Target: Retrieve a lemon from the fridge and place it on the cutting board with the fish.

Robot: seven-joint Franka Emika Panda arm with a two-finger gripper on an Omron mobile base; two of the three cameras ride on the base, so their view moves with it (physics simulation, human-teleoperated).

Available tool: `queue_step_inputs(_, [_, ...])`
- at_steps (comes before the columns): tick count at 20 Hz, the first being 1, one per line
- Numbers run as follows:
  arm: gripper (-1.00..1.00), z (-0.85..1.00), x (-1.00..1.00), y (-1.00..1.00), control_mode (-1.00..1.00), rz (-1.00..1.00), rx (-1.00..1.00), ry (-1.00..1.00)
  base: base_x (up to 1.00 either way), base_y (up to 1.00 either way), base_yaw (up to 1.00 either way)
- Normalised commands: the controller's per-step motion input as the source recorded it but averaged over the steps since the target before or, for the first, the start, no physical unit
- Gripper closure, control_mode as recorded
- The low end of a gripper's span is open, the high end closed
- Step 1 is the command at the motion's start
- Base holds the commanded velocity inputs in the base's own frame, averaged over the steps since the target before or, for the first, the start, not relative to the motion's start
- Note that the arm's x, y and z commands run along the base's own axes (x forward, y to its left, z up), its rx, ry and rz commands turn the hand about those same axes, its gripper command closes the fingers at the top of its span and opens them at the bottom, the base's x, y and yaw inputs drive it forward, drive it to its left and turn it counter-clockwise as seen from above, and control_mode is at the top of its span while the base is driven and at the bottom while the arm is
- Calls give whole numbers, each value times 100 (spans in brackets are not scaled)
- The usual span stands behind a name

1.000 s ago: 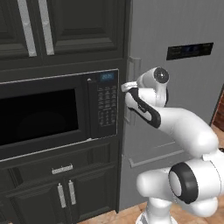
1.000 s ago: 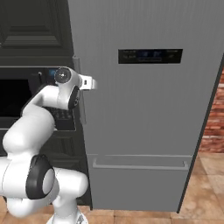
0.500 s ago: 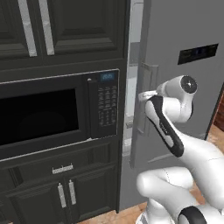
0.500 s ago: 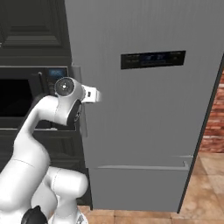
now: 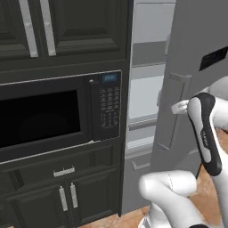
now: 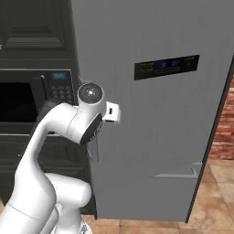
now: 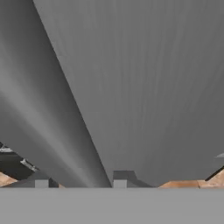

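The grey fridge (image 5: 196, 40) stands right of the microwave, and its door hangs partly open. Through the gap I see the light grey interior with shelves (image 5: 147, 89). My gripper (image 5: 176, 107) sits at the door's vertical handle (image 5: 171, 116), on the opening edge. In the right base view the gripper (image 6: 114, 113) holds the door's handle, below the dark display panel (image 6: 167, 67). In the hand view the gripper (image 7: 81, 181) is closed around the door's handle, one fingertip on each side of it. The lemon, cutting board and fish are out of view.
A black microwave (image 5: 44, 118) is built into dark cabinets (image 5: 67, 26) left of the fridge, with drawers and doors below (image 5: 67, 196). A brick wall (image 6: 226, 119) borders the fridge on the right. Brown tiled floor (image 6: 219, 183) lies in front.
The fridge door has swung open from shut, baring the interior shelves. My arm has pulled back to the right with the door's handle edge.
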Motion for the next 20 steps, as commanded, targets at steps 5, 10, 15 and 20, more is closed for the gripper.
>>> queue_step_inputs(5, [100, -37, -49, -100, -100, 5, 6, 6, 0, 0, 0])
queue_step_inputs(10, [100, -28, -45, -89, -100, 4, 1, -12, 0, 0, 0])
queue_step_inputs(15, [-100, 0, -19, -10, -100, 0, 0, -11, 0, 0, 0])
queue_step_inputs(20, [-100, 9, -9, 0, -100, -1, -2, 0, 0, 0, 0])
